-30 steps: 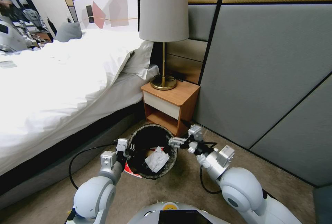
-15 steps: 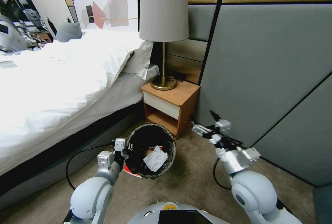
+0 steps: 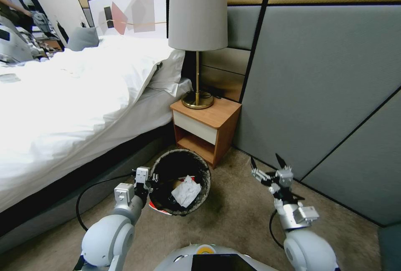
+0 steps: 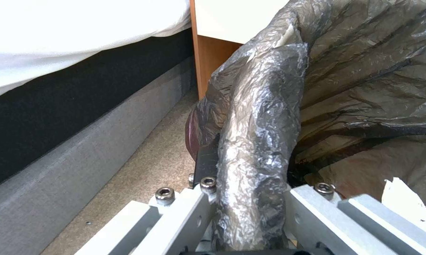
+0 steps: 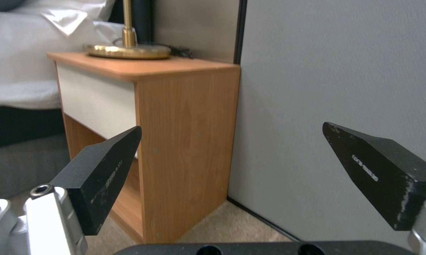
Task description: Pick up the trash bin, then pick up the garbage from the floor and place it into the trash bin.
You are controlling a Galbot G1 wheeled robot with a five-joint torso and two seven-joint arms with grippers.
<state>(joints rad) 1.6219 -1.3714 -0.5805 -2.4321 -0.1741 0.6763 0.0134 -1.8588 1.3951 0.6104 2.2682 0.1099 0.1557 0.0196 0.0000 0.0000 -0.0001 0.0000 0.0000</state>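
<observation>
The trash bin (image 3: 200, 170), lined with a black bag, stands tilted on the carpet in front of the nightstand. My left gripper (image 3: 151, 177) is shut on its near-left rim. In the left wrist view the bag-covered rim (image 4: 260, 134) runs between the fingers of that gripper (image 4: 248, 184). Garbage lies inside the bin: a white tissue wad (image 3: 186, 191) and a brown paper piece (image 3: 177, 184). A red-and-white scrap (image 3: 156, 207) pokes out under the bin's near side. My right gripper (image 3: 265, 162) is open and empty, held up to the right of the bin near the wall, its fingertips (image 5: 110, 156) spread wide.
The wooden nightstand (image 3: 205, 125) with a brass lamp (image 3: 198, 32) stands just behind the bin. The bed (image 3: 71, 95) runs along the left. Grey wall panels (image 3: 326, 87) close off the right. Open carpet (image 3: 234, 216) lies between the bin and my right arm.
My right arm has swung away from the bin's rim to the right, toward the wall, with its gripper open. The bin and left gripper have shifted slightly left.
</observation>
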